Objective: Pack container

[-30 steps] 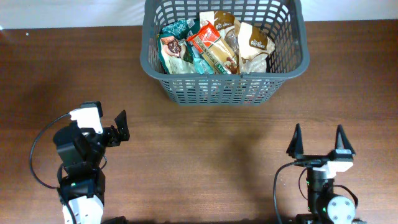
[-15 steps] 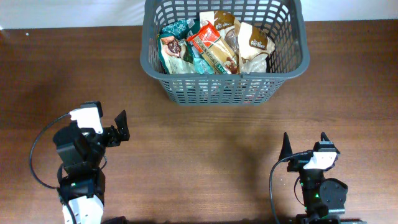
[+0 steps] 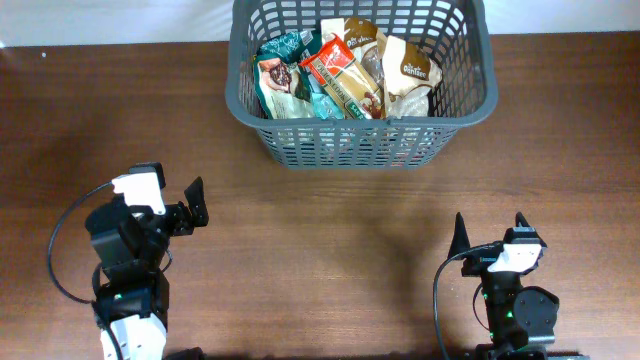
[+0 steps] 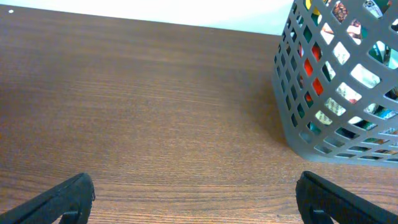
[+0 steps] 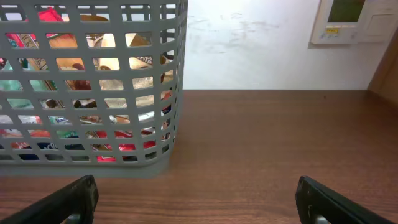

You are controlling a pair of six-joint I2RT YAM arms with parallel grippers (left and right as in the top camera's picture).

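Overhead, a large dark grey plastic basket [image 3: 350, 145] with lattice-slotted sides stands at 12 o'clock on a brown wooden table [image 3: 320, 215], well apart from both arms. Colourful food packets [image 3: 345, 75] lie crowded inside it. The left gripper [image 3: 167, 203] sits at 8 o'clock, jaws spread wide, holding nothing. The right gripper [image 3: 490, 235] sits at 5 o'clock, jaws also wide and empty. The left wrist camera sees the basket at 2 o'clock, and the right wrist camera sees it at 10 o'clock.
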